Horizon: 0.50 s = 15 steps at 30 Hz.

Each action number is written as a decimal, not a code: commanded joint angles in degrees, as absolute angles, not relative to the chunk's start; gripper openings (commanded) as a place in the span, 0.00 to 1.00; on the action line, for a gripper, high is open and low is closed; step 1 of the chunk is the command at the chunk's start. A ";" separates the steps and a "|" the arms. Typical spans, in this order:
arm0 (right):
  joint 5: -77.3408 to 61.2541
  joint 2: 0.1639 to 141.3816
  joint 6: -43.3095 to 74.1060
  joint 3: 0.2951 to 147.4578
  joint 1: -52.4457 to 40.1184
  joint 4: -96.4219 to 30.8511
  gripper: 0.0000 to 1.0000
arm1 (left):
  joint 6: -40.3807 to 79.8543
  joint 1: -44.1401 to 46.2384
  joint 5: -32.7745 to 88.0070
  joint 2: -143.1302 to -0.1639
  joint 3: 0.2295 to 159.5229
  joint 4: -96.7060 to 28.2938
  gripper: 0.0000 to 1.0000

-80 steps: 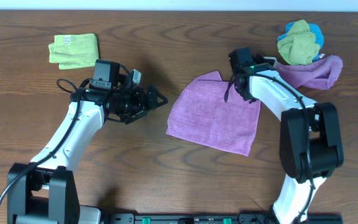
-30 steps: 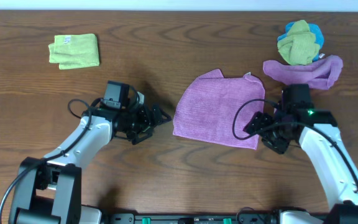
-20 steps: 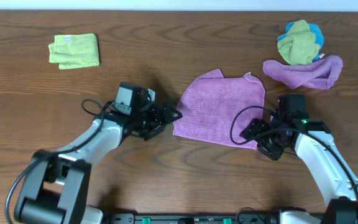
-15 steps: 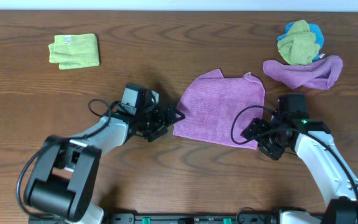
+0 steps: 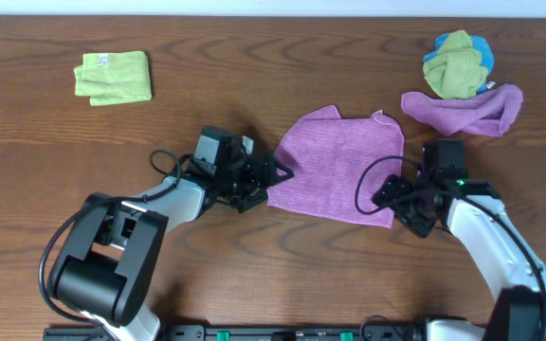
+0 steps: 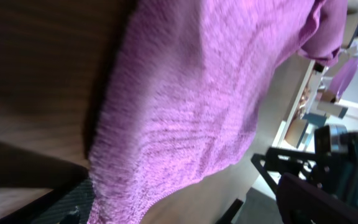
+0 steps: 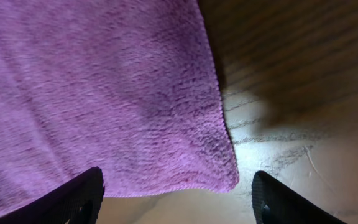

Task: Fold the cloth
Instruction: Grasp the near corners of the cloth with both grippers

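The purple cloth (image 5: 335, 166) lies spread flat in the middle of the table. My left gripper (image 5: 275, 177) is open at the cloth's left front edge. In the left wrist view the cloth (image 6: 191, 93) covers the middle of the frame and its edge lies between the fingers (image 6: 185, 208). My right gripper (image 5: 394, 202) is open at the cloth's front right corner. In the right wrist view that corner (image 7: 104, 93) lies between the spread fingers (image 7: 176, 199). Neither gripper holds the cloth.
A lime-green folded cloth (image 5: 112, 77) lies at the far left. A second purple cloth (image 5: 464, 109) lies rumpled in a band at the far right, with a green and blue bundle (image 5: 456, 62) behind it. The table is dark wood (image 5: 207, 265).
My left gripper has moved right across the table up to the cloth's left edge. My right gripper left the cloth's far edge and now sits at its front right corner. The cloth lies flatter.
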State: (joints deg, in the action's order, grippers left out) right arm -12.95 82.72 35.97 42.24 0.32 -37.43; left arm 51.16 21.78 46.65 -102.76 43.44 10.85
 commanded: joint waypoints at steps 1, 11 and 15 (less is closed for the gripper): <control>-12.01 84.84 37.32 41.50 0.84 -36.99 0.76 | 51.44 23.18 44.49 -104.92 43.05 9.93 0.99; -11.49 87.02 37.71 41.50 0.78 -35.97 0.76 | 50.61 24.08 43.03 -104.95 43.05 9.96 0.42; -10.76 88.42 37.71 41.47 0.78 -34.68 0.75 | 50.26 24.08 43.09 -104.95 43.05 9.96 0.22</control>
State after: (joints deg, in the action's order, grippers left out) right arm -11.90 87.37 36.88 41.91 0.32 -35.20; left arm 50.89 23.90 43.81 -104.33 43.48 10.11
